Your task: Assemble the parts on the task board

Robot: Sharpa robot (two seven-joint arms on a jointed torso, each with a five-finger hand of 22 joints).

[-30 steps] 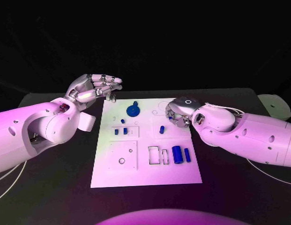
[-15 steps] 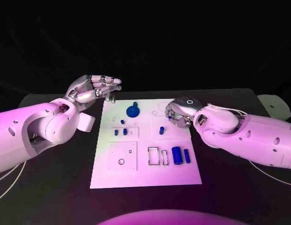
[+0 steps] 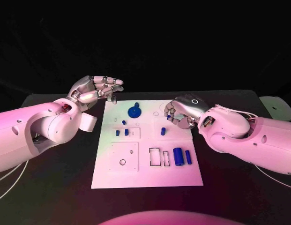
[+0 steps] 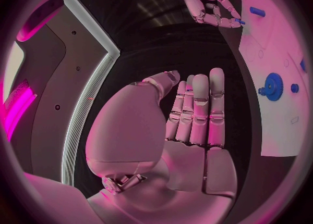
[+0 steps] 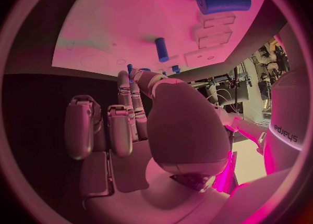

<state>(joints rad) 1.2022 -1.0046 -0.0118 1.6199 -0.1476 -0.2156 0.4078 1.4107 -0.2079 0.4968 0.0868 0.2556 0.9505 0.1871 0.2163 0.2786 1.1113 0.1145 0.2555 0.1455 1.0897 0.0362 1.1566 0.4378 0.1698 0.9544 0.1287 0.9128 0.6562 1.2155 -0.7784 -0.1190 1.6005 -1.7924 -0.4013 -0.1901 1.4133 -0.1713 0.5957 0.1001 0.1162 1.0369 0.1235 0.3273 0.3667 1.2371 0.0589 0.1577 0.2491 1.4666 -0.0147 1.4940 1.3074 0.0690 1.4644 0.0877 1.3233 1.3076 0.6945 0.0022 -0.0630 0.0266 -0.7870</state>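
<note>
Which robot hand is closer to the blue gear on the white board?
Left, narrowly. The left hand hangs off the task board's far left corner, beside the blue gear. The right hand is at the board's right edge, slightly farther away.

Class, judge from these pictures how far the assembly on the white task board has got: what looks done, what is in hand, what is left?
Done: the blue gear seems to sit on the task board, though seating is unclear. In hand: the right hand pinches a small blue part over the board's far edge; the left hand holds nothing. Left: the blue cylinder and small pegs lie loose beside open slots.
</note>
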